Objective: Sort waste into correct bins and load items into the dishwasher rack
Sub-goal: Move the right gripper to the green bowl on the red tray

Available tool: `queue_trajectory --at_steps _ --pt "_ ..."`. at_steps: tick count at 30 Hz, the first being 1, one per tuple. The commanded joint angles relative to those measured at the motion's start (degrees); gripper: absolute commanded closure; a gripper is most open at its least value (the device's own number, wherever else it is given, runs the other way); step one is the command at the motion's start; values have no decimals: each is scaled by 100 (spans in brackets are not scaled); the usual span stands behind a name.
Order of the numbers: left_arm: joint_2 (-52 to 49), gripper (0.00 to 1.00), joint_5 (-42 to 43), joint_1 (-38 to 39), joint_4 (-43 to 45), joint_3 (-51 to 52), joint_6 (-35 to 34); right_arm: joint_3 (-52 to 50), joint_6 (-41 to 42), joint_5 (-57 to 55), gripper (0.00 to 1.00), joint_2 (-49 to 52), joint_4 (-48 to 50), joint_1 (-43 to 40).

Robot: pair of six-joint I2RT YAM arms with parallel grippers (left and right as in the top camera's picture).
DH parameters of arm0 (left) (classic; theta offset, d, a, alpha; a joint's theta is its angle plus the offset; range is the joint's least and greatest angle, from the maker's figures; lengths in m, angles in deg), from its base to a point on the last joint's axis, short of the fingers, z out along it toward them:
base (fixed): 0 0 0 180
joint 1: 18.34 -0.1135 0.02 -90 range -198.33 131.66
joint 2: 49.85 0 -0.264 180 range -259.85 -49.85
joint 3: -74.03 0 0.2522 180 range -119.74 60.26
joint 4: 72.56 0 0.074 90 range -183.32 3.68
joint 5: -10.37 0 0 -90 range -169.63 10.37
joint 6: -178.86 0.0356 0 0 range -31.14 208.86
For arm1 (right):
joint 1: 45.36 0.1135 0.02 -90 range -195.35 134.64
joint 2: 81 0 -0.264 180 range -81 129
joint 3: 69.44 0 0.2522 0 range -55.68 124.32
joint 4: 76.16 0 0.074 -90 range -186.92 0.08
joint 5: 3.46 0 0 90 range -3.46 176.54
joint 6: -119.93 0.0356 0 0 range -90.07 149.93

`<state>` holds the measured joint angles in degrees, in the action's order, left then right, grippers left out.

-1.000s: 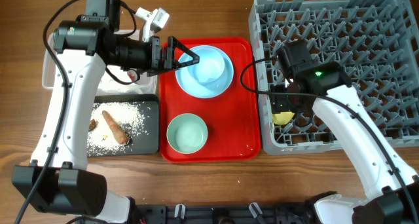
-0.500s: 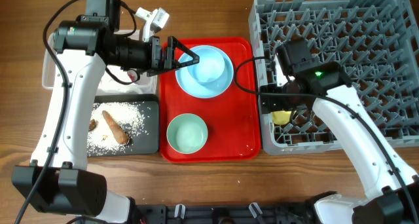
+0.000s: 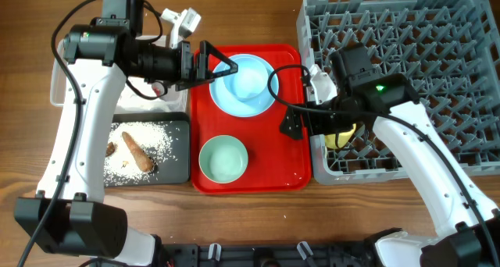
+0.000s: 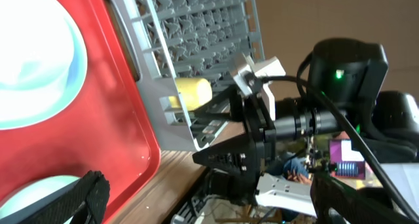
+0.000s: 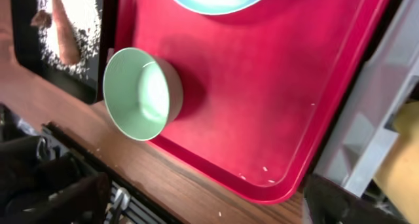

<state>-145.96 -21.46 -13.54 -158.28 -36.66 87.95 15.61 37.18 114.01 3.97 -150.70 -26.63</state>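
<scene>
Here, left end effector (image 3: 223,66) wide over light blue bowl (image 3: 254,86), right end effector (image 3: 299,123) wide, empty.

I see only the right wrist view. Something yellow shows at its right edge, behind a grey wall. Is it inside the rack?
Observer: Yes. The yellow cup lies inside the dishwasher rack, near its left wall, and no pincer touches it.
Operator: Where is the right pincer?
Observer: The right pincer hangs open and empty over the right edge of the red tray.
Operator: And the left one?
Observer: The left pincer is open at the left side of the light blue bowl.
</scene>
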Motion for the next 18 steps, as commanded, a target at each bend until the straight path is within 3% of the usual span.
queue_trajectory --at_steps 1,6,12,18 --pt "-20 0 -664 -470 31 -9 -953 -55 -79 267 27 70 13 173" --pt "-20 0 -1145 -1552 -116 -9 -1285 -55 -66 264 49 70 280 793" --pt "-20 0 -1751 -2643 -595 -7 -1287 -55 -63 190 51 127 1012 1875" --pt "-20 0 -1888 -3204 -717 -7 -1287 -55 70 -778 50 514 1655 3088"
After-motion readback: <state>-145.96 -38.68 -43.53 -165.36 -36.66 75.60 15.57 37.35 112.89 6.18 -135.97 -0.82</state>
